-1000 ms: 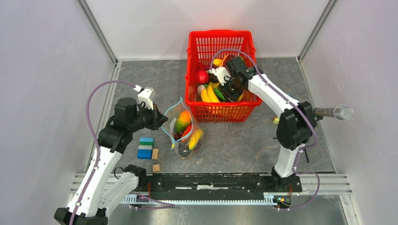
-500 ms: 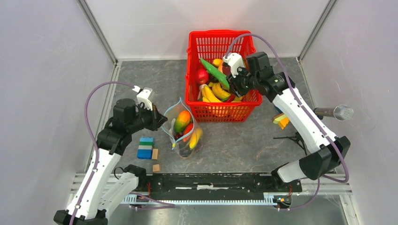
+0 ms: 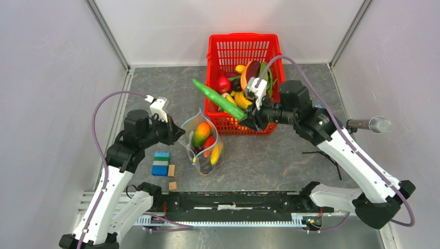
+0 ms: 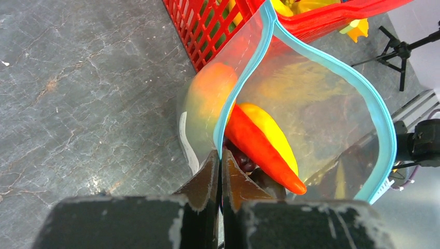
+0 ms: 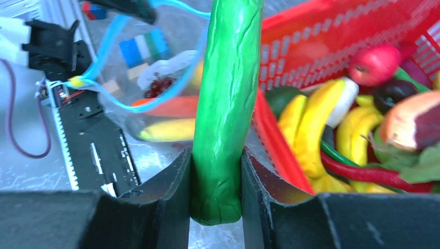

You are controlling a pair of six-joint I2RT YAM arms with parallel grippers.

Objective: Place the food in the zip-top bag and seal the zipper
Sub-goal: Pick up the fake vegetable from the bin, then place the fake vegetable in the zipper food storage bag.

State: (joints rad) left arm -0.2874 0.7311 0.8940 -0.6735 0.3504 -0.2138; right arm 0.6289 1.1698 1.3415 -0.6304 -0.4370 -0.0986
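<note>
The clear zip-top bag (image 3: 205,142) stands open left of the red basket, its light-blue zipper (image 4: 306,52) gaping wide. Inside lie an orange-red carrot (image 4: 259,145), a yellow banana (image 4: 272,132), a mango-like fruit (image 4: 207,98) and dark grapes. My left gripper (image 4: 219,161) is shut on the bag's near mouth edge and holds it up. My right gripper (image 5: 217,176) is shut on one end of a long green vegetable (image 3: 218,99), held in the air over the basket's near-left corner, its free end pointing up-left beyond the bag.
The red basket (image 3: 244,41) holds more toy food: bananas (image 5: 311,124), a red apple (image 5: 373,65), peppers. Blue-green building blocks (image 3: 161,163) and two wooden cubes (image 3: 173,185) lie near the left arm. A microphone on a stand (image 3: 371,124) is at right.
My right gripper has lifted the green vegetable out of the basket and swung it toward the near left, closer to the bag. The left gripper and bag have stayed put.
</note>
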